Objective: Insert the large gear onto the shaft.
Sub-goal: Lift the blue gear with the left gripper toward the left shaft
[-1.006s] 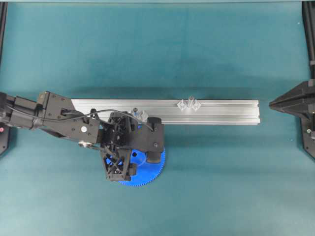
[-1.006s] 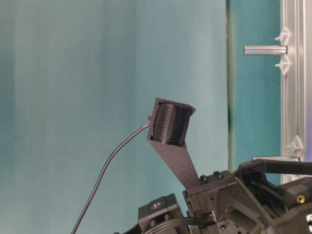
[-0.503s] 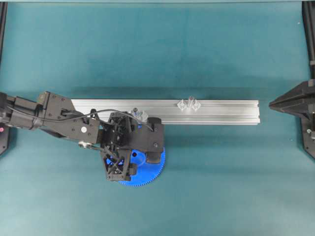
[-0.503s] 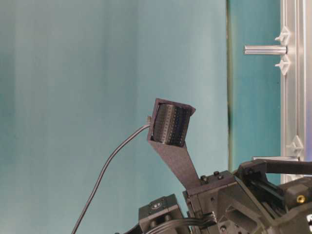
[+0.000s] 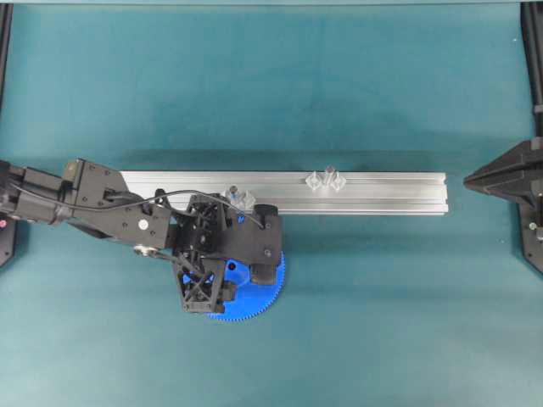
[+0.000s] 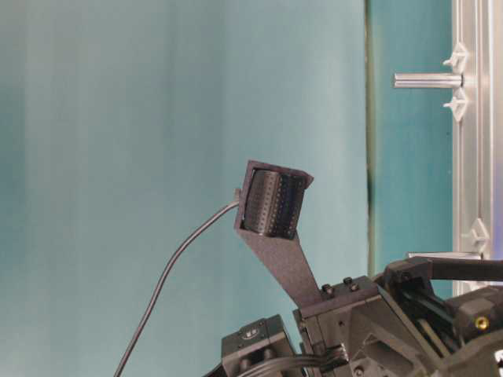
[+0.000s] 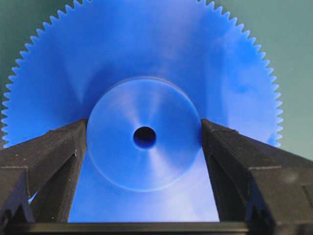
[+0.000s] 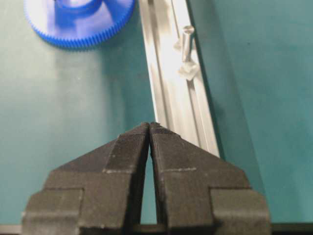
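Overhead hides the grip; the wrist view shows the left gripper (image 7: 144, 139) grasping the large gear (image 7: 234, 73) hub; right gripper (image 8: 149, 128) clenched empty

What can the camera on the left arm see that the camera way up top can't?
Only the left wrist view shows the large gear's whole round hub, with the left end effector's fingers against the hub's sides. Of the two, only the overhead view shows the silver rail, the shaft standing on it, and the right end effector parked far away. Both show the blue gear's teeth.
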Robot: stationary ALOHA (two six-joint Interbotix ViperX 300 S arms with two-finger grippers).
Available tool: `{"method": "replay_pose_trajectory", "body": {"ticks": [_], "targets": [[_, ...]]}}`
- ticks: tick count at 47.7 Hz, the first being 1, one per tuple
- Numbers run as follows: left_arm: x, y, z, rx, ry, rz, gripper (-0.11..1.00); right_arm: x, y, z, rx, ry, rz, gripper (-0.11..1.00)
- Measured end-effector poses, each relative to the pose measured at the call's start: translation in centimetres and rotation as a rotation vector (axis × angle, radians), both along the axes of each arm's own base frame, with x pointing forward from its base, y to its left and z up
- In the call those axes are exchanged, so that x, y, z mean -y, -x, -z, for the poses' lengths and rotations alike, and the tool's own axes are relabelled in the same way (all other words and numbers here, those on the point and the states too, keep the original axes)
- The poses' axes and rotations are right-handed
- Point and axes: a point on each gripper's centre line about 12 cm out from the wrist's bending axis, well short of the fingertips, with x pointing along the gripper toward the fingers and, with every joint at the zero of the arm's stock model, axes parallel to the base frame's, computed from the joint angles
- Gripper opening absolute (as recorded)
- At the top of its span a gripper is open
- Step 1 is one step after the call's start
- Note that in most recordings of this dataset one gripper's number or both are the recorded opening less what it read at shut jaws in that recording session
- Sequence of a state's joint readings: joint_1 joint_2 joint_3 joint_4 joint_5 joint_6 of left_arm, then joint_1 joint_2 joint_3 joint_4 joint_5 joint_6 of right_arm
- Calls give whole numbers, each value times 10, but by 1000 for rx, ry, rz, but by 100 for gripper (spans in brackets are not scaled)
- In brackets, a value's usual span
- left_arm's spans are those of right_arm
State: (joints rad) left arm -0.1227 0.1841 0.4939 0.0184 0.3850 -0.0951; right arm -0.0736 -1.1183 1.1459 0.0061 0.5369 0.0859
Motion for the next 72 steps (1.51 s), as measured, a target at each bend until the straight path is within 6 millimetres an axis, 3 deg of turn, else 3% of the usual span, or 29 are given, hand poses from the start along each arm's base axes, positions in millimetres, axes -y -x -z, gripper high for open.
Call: {"method": "replay_pose_trajectory", "body": {"ticks": [15, 44, 54, 63, 72], "targets": [[-1, 0, -9, 23, 2, -2, 78, 0, 2, -3, 18, 1, 0, 14], [-6, -7, -105, 270, -31, 66, 78, 0, 3, -2, 37, -1, 1, 14], [-31, -22, -133, 347, -73, 48, 78, 0, 3, 0, 57, -1, 2, 14], [-55, -28, -142, 369, -147, 69, 78, 0, 2, 0, 71, 0, 4, 14], [-65, -45, -129, 345, -189, 99, 78, 0, 2, 0, 74, -1, 3, 14]]}}
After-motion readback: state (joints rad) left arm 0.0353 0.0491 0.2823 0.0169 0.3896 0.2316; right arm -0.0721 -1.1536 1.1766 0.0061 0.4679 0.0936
